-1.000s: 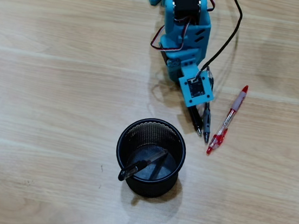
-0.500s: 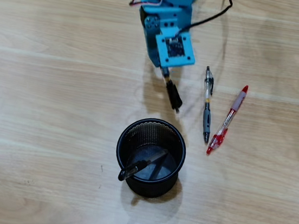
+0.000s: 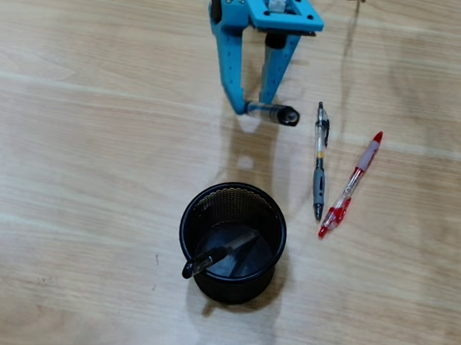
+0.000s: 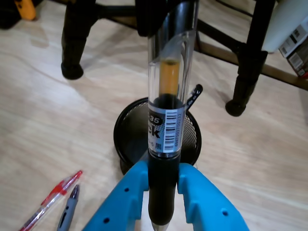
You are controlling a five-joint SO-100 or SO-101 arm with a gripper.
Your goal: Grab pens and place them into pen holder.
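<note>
In the pen holder (image 3: 231, 242) leans one pen (image 3: 219, 254); fingers (image 4: 162, 185) clamp another (image 4: 166, 120).

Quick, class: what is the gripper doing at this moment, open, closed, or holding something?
Gripper: closed on a black pen with a clear barrel, held upright between the blue fingers.

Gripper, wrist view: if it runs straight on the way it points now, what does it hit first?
Probably the pen holder: it sits dead ahead of the gripper, which grips a black pen. Depth is unclear, so it may pass above the rim.
</note>
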